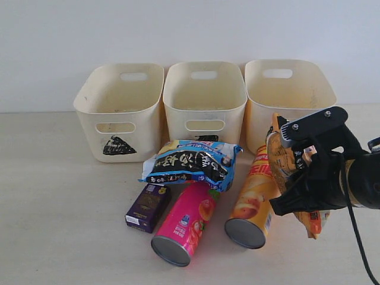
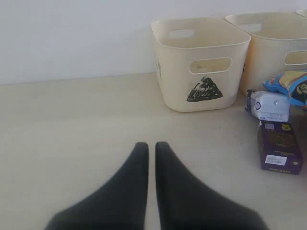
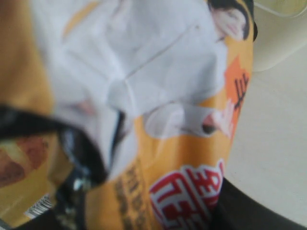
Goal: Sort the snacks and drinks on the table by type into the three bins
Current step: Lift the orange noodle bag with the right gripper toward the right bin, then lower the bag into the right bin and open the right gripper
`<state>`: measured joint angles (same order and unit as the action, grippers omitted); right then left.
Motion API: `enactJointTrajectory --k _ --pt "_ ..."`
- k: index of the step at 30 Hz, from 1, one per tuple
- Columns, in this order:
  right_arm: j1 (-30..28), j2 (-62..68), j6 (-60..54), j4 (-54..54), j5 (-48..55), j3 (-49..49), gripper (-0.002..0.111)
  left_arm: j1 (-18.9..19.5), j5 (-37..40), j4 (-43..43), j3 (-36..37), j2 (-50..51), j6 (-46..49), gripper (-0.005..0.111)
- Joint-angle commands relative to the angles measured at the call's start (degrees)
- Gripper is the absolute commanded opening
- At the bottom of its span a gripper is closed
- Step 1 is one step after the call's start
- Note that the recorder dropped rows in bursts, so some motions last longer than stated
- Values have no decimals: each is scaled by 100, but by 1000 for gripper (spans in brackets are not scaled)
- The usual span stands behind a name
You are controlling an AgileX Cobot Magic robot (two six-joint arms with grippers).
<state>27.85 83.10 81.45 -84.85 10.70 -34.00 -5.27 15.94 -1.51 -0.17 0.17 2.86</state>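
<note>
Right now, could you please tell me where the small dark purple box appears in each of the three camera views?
Exterior view: the purple box lies in front of the left bin, beside the pink tube.
Left wrist view: the purple box lies near a small white box, apart from it.
Right wrist view: not in it; an orange bag fills the picture.
Shared landmark: the left bin, marked with a black triangle.

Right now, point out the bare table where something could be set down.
Bare table runs wide left of the purple box and in front of the left bin. Crowded: the middle, where blue-black bag, pink tube and yellow-orange tube bunch together, with the right claw holding the orange bag beside them.
</note>
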Motion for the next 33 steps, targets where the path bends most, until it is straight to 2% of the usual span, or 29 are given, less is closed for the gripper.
enactJointTrajectory --k 1,8,21,27,33 --pt "-45 -14 7 -51 7 -42 0 -34 -42 -61 17 -17 21 4" --pt "-45 -195 7 -30 65 -42 0 -34 -42 -61 17 -17 21 4" --pt "-45 -1652 -147 -213 411 -298 0 -34 -42 -61 17 -17 21 4" --pt "-127 -1418 -327 -218 199 -1027 0 -34 -42 -61 17 -17 21 4" --pt "-699 -669 -344 -121 -233 -1807 0 -34 -42 -61 17 -17 21 4"
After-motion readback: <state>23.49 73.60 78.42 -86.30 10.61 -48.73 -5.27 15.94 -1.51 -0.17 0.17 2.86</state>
